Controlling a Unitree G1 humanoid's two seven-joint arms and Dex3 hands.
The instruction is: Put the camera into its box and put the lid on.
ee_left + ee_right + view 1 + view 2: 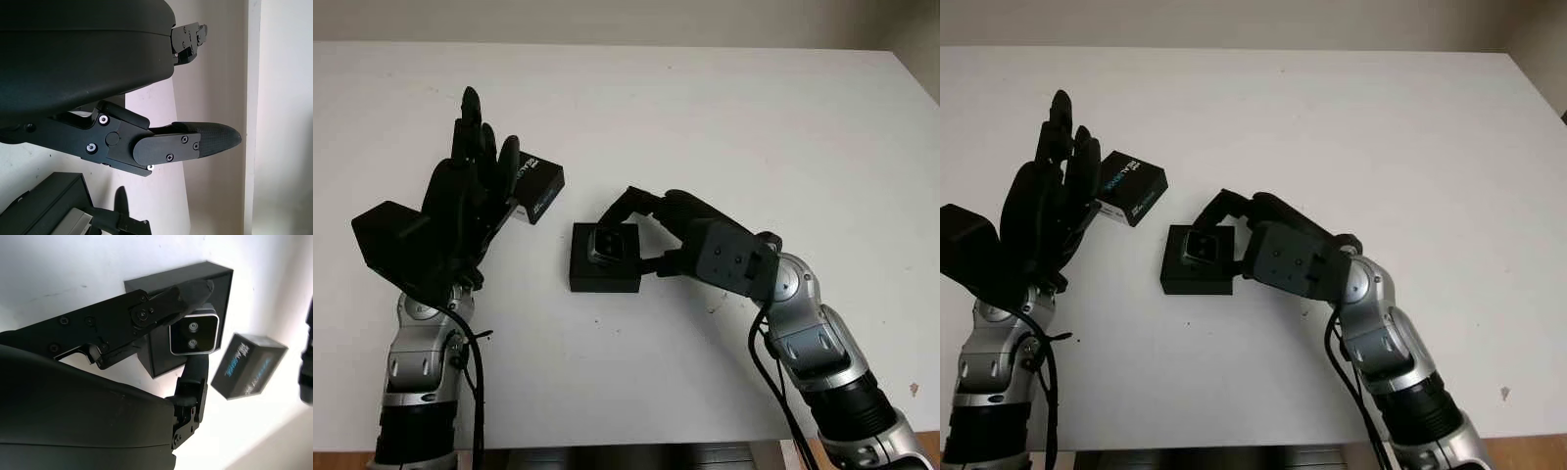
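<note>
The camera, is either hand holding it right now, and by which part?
The right hand grips the camera by its two opposite ends, over the box. The left hand is open, holding nothing.

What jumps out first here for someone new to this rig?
The right hand at mid-table, its fingers closed around a small silver-rimmed camera over the open black square box. Next, the left hand, open and raised above the white table at the left. Just beyond it lies the black box lid with blue lettering, apart from the box.
</note>
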